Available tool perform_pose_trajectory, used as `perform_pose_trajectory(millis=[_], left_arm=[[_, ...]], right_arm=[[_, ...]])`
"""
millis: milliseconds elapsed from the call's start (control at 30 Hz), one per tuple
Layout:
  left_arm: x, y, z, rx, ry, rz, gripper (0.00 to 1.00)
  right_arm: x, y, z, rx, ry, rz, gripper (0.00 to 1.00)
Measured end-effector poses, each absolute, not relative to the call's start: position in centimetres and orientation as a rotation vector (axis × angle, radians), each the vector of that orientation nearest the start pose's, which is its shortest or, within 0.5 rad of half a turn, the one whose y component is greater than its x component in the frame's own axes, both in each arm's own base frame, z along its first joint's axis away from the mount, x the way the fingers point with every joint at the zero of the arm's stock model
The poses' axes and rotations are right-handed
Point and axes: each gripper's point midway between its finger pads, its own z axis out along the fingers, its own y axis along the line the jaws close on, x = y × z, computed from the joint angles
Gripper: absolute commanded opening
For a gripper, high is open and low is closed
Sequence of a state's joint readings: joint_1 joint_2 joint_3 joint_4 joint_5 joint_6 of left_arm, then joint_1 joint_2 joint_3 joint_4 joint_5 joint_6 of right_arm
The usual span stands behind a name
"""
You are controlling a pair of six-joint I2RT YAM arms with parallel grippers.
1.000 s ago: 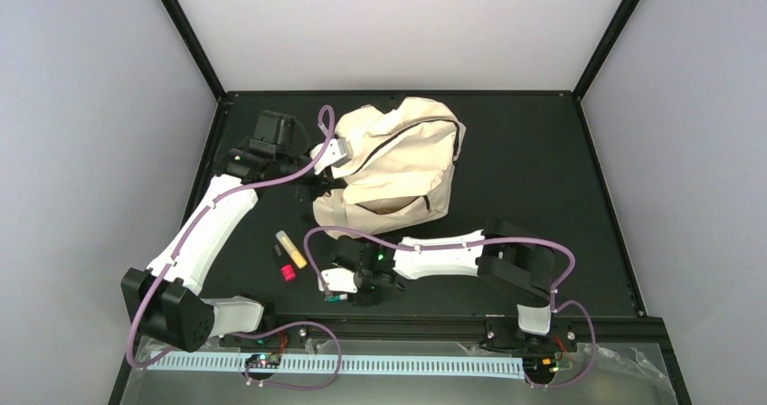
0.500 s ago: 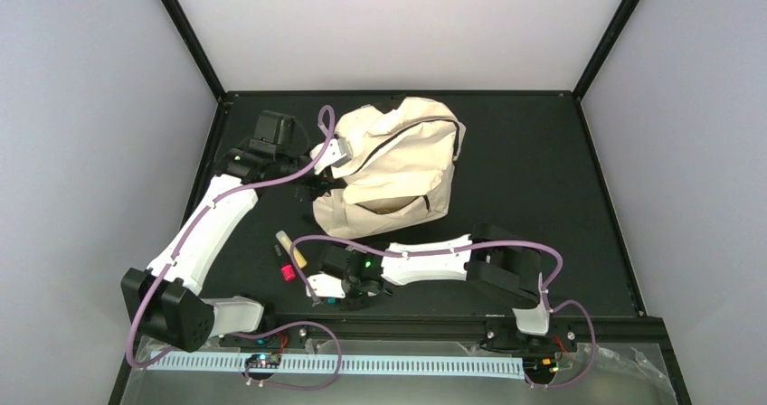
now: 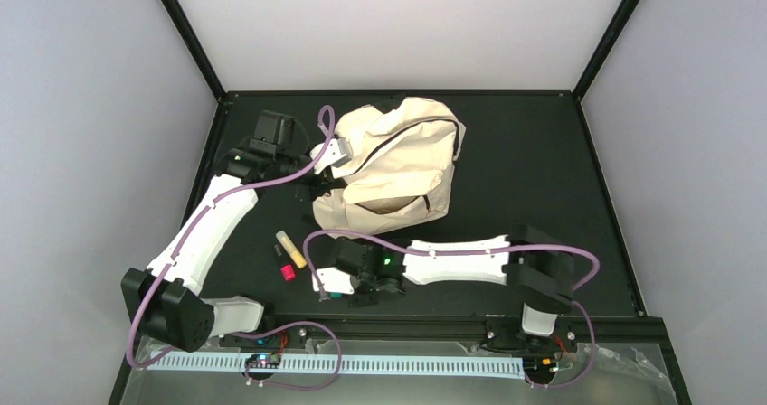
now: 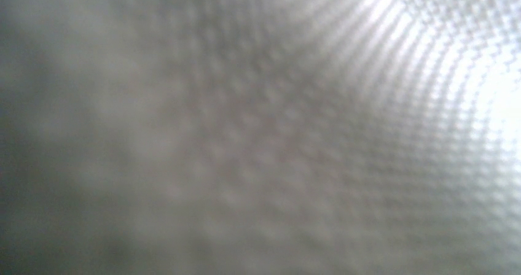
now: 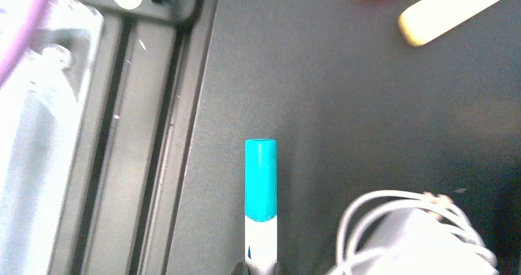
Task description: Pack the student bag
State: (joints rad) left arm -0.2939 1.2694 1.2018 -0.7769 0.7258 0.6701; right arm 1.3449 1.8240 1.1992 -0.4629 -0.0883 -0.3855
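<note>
Top: high, rear, downward. Left wrist: against student bag (image 4: 246,134). Right wrist: near table (image 5: 344,103); yellow stick (image 5: 454,5) shared.

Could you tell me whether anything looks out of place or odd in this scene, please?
Only the left wrist view stands out: it shows nothing but a blurred weave, seemingly because the left gripper sits against the student bag. The bag slumps, but nothing has spilled. The right gripper holds a teal-capped marker tidily.
</note>
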Motion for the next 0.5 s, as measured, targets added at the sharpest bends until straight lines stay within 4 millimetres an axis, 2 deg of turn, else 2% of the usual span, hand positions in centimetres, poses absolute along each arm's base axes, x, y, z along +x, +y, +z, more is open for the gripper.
perform_pose_trajectory(millis=[167, 300, 367, 500], left_arm=[[27.8, -20.3, 25.8, 1.315, 1.821, -0.671, 0.02], [27.8, -20.3, 25.8, 1.315, 1.821, -0.671, 0.02], [27.8, -20.3, 25.8, 1.314, 1.82, -0.67, 0.02], [27.8, -20.3, 25.8, 1.314, 1.82, -0.67, 0.02]], right_arm=[[7.8, 42.1, 11.7, -1.993, 1.639, 0.509, 0.04], [7.8, 40.6, 16.9, -1.886, 1.533, 0.6, 0.04], [8.6, 39.4, 19.6, -1.804, 1.48, 0.646, 0.04], [11.6, 37.0, 25.1, -1.595, 1.351, 0.691, 0.04]])
